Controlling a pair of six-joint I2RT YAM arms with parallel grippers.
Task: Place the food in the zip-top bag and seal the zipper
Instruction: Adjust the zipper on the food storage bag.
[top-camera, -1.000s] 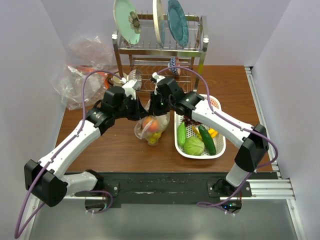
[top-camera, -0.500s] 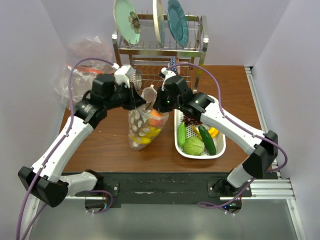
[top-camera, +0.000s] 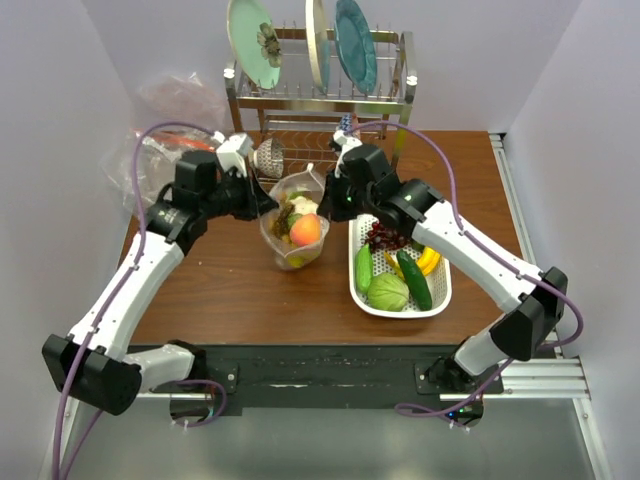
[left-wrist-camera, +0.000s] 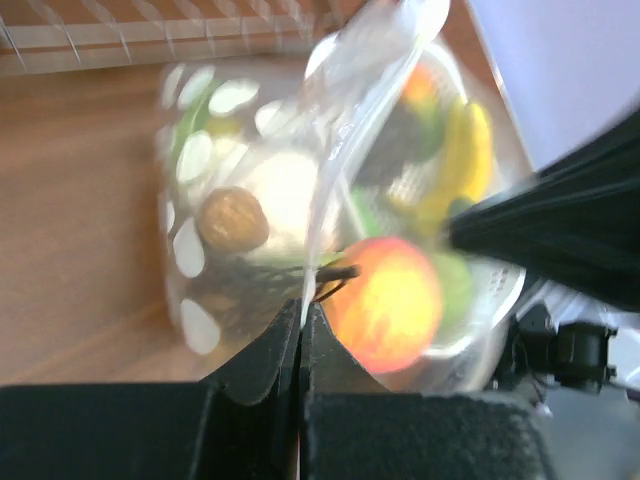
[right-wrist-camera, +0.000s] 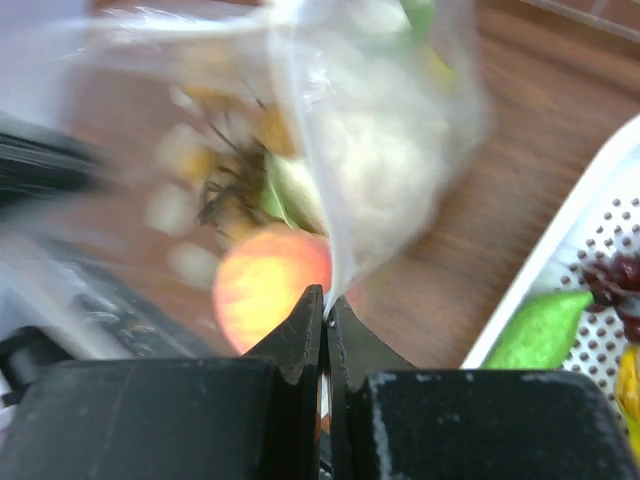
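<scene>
2 grippers share the dotted zip-top bag. The left gripper and right gripper each pinch an opposite end of its mouth edge, jaws pressed together on the plastic. It hangs between them, peach inside, probably to pull the mouth taut for sealing.

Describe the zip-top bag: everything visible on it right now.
The zip-top bag is clear soft plastic, white dots on one face, bulging with toy food: an orange-pink peach, a pale piece, something yellow. It is held mouth-up between the arms, left gripper and right gripper each with jaws shut on film at its upper edge. Whether its mouth is sealed cannot be told.
</scene>
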